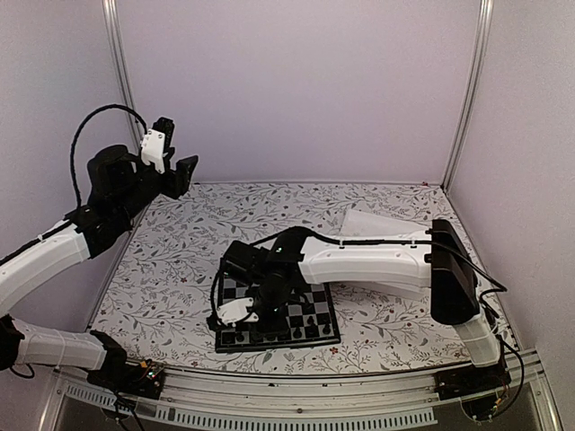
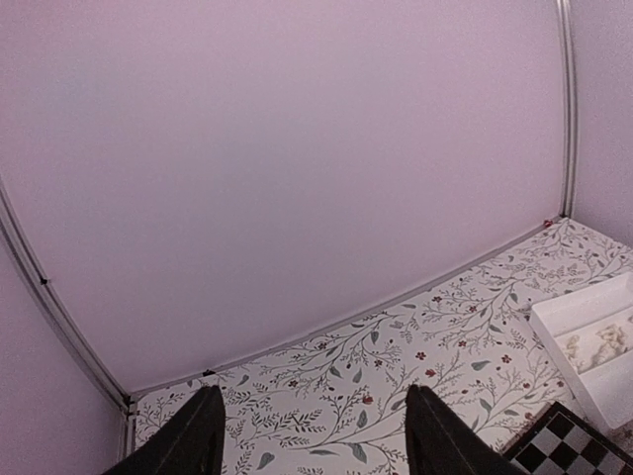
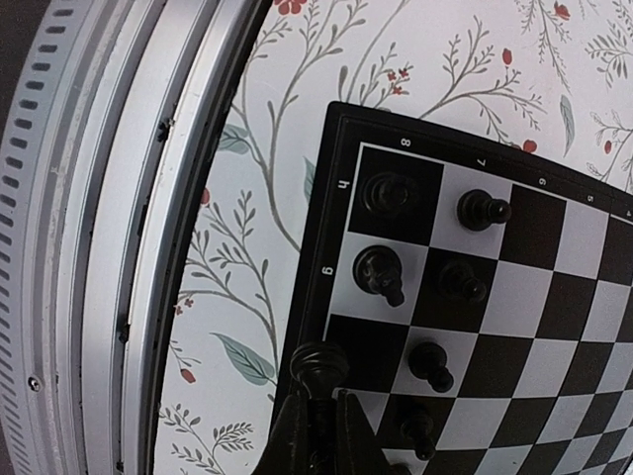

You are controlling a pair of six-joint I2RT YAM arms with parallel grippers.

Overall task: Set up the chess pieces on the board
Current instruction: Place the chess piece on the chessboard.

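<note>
Closest to the right wrist camera, the right gripper (image 3: 318, 411) is seen with its jaws drawn narrow and clamped on a black chess piece (image 3: 319, 364). The piece is gripped high on its body, and its rounded base shows just beyond the fingertips. It is held upright over the chessboard (image 3: 584, 237), at the edge column beside the border, one square along from the row lettered g. Whether its base is touching the board cannot be told.

Six other black pieces (image 3: 380, 272) are stood on the squares just beyond the gripper, grouped in the corner marked h and 8. Two are placed in the edge column and the rest in the next column. An aluminium rail (image 3: 89, 247) is seen beside the board, with a strip of floral tablecloth (image 3: 237, 247) between them.

In the top view the board is laid near the front of the table, under the right arm's wrist.

The left gripper (image 2: 315, 406) is raised high at the table's far left corner, well apart from the board, with its jaws spread wide and nothing held between them.

A white tray (image 2: 554, 322) is set beyond the board. Pale figurines (image 2: 598, 341) are lying in one of its compartments, too blurred to be identified.
</note>
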